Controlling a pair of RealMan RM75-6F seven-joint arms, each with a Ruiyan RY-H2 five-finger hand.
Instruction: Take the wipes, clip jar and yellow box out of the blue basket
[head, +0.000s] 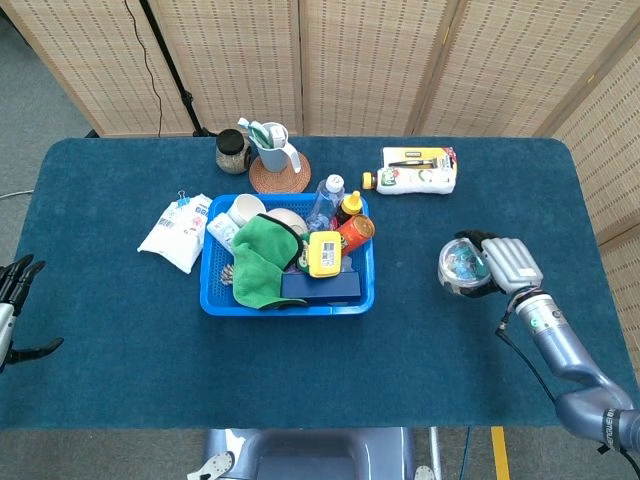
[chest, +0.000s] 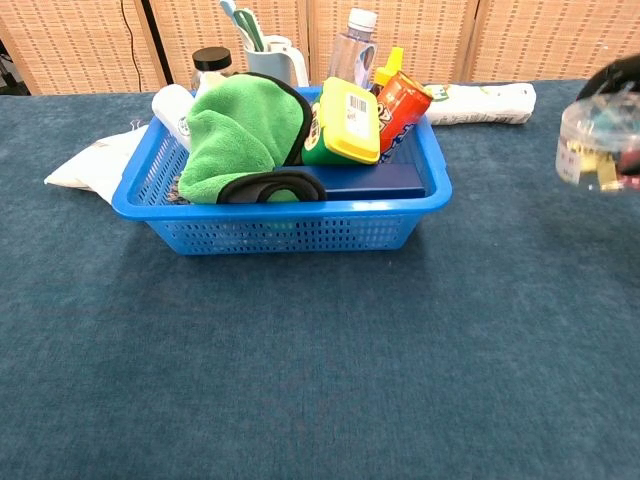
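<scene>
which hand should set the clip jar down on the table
Right. The right hand already holds the clip jar out over the table, away from the blue basket. The left hand sits at the far left edge, holding nothing.
</scene>
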